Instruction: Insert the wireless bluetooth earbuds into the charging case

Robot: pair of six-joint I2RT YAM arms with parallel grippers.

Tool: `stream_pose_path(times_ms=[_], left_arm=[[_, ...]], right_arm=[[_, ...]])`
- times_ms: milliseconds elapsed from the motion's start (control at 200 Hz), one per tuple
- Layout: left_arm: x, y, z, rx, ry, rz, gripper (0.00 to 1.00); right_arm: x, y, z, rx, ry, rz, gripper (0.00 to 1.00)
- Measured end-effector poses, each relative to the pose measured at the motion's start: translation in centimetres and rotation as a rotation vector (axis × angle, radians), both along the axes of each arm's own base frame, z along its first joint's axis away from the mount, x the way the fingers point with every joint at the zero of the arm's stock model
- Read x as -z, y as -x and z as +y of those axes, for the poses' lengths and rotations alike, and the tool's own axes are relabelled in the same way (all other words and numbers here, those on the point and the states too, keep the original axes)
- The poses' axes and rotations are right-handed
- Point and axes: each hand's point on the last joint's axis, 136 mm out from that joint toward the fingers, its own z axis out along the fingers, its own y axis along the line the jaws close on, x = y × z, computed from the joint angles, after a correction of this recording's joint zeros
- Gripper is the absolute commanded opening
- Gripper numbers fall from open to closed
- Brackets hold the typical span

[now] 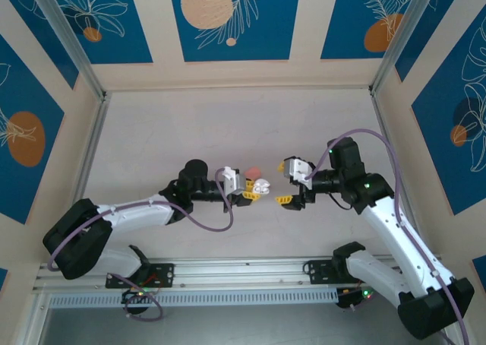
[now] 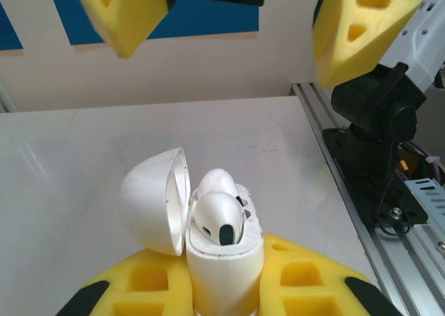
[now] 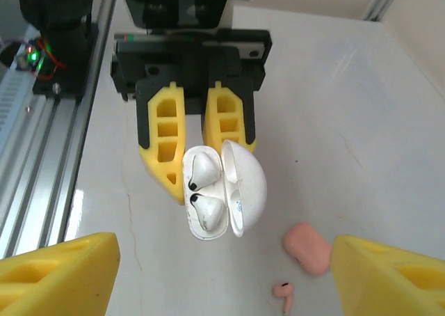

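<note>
My left gripper is shut on a white charging case, gripping its lower body between the yellow fingers. The hinged lid stands open to one side. Two white earbuds sit in the case's sockets, one behind the other. A little to the right my right gripper faces the case with its yellow fingers spread wide, open and with nothing between them, clear of the case. On the table lie a shut salmon-pink case and one pink earbud beside it.
An aluminium rail runs along the table's near edge by the arm bases. Patterned blue and cream walls close in the white table at the back and on both sides.
</note>
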Motion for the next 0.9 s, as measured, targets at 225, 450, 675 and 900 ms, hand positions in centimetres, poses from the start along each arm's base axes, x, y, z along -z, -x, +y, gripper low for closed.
stream_pose_path(times_ms=[225,450,675,900], left_arm=[[0.7,0.2,0.2,0.007,-0.038,-0.001,0.13],[0.8,0.3,0.1,0.011,-0.048,0.003,0.14],[0.9,0.3,0.1,0.011,-0.052,0.006,0.14],[0.9,0.4,0.1,0.011,-0.051,0.006,0.14]], right_arm=[[1.8,0.4,1.5,-0.095,0.114,-0.058,0.80],[3.2,-0.2,2.7,-0.135,0.191,-0.062,0.77],[4.4,-0.4,3.2,-0.149,0.231,-0.055,0.75],[4.8,-0.5,3.7,-0.160,0.239,-0.051,0.67]])
